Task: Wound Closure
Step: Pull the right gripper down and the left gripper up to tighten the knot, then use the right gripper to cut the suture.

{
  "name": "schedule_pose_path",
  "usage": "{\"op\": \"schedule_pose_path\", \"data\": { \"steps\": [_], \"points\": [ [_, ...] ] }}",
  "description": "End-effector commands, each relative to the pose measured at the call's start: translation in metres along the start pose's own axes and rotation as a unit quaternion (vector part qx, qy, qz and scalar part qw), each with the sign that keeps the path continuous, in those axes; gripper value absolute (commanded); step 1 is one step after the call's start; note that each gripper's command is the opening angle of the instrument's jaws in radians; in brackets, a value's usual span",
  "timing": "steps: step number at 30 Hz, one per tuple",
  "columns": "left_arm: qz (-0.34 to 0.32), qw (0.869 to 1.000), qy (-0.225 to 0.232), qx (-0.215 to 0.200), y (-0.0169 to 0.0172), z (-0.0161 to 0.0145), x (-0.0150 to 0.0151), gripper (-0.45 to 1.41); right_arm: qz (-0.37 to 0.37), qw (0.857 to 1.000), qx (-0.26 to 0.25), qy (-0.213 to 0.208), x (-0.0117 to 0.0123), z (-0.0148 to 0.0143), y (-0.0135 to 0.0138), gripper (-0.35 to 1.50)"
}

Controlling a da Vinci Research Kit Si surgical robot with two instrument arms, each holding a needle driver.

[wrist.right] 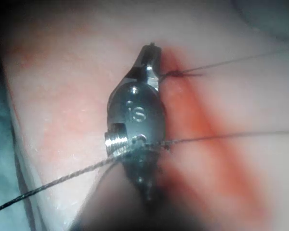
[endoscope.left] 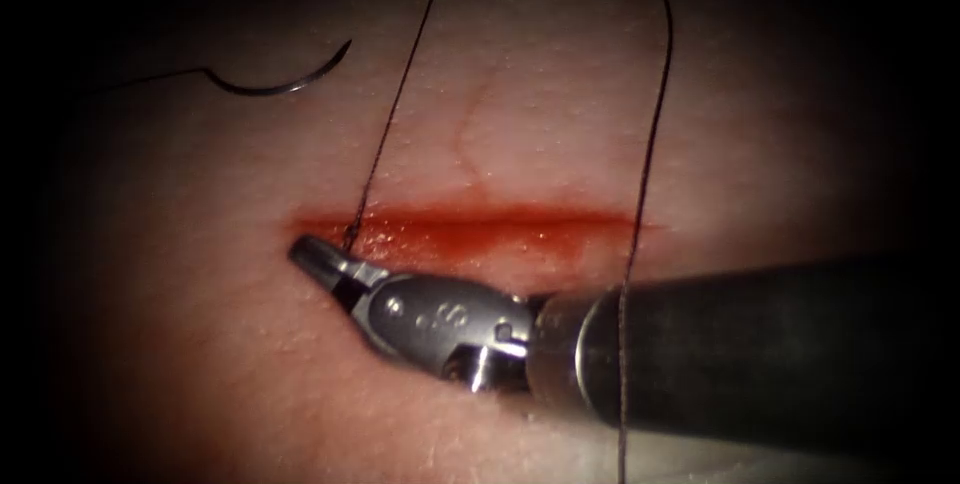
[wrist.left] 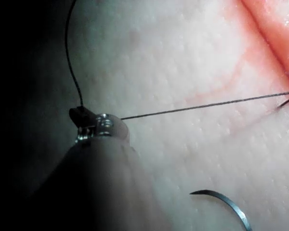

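Pale tissue (endoscope.left: 520, 114), red cut (endoscope.left: 470, 227); needle (endoscope.left: 285, 79) lies free; right pincer (endoscope.left: 318, 256) pressed together; left pincer (wrist.left: 82, 114) pinching thread (wrist.left: 202, 106).

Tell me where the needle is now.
In the endoscope view the needle lies free on the tissue, above the cut and toward its left end, held by neither hand.

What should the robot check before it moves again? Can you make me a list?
1. Is the needle out of the way: ok, it lies loose on the tissue, held by neither tool.
2. Is the left tool gripping the thread: ok, shut on it.
3. What the right tool holds: cannot tell; its tip is at the left end of the cut, where thread enters.
4. Is thread clear of the right tool's shaft: not ok, a strand crosses it.
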Motion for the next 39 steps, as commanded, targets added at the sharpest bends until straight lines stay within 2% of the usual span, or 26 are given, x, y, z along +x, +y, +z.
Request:
{"op": "schedule_pose_path", "data": {
  "steps": [1,15,20,24,26,27,29,30,34,37,39],
  "points": [
    [0.002,1.0,0.0,0.002,-0.0003,0.001,-0.0001,-0.45,-0.001,1.0,0.001,0.0,-0.0005,0.0007,-0.0004,-0.35],
    [0.01,1.0,-0.014,0.005,-0.0022,0.0028,0.0014,-0.45,-0.005,1.0,0.009,-0.011,-0.001,0.001,-0.0015,-0.35],
    [0.013,1.0,-0.007,0.002,-0.0019,0.0021,0.0012,-0.45,-0.004,1.0,0.006,-0.003,-0.0008,0.001,-0.0012,-0.35],
    [-0.004,1.0,0.018,-0.007,-0.0011,0.0001,0.0013,-0.45,-0.003,1.0,-0.027,0.012,-0.0005,0.0009,-0.0004,-0.35],
    [-0.012,1.0,0.025,-0.01,-0.0007,-0.0008,0.0015,-0.45,-0.002,0.999,-0.03,0.013,-0.0005,0.001,0.0,-0.13],
    [-0.017,0.999,0.033,-0.016,-0.0001,-0.0018,0.0018,-0.45,0.007,0.999,-0.033,0.015,-0.0005,0.0012,0.0004,0.17],
    [-0.026,0.998,0.042,-0.026,0.0003,-0.0027,0.0022,-0.45,0.011,0.999,-0.035,0.018,-0.0005,0.0013,0.0006,0.26],
    [-0.025,0.998,0.044,-0.032,0.0005,-0.003,0.0024,-0.45,0.014,0.999,-0.036,0.019,-0.0005,0.0013,0.0008,0.41],
    [-0.039,0.996,0.059,-0.062,0.0014,-0.0051,0.0035,-0.45,0.034,0.998,-0.04,0.028,0.0,0.0013,0.0012,0.74],
    [-0.043,0.994,0.067,-0.076,0.002,-0.0065,0.0041,-0.45,0.047,0.997,-0.04,0.038,0.0006,0.0009,0.0014,0.89],
    [-0.049,0.993,0.071,-0.081,0.0023,-0.0072,0.0044,-0.45,0.066,0.996,-0.039,0.042,0.0009,0.0005,0.0016,0.91]
  ]
}}
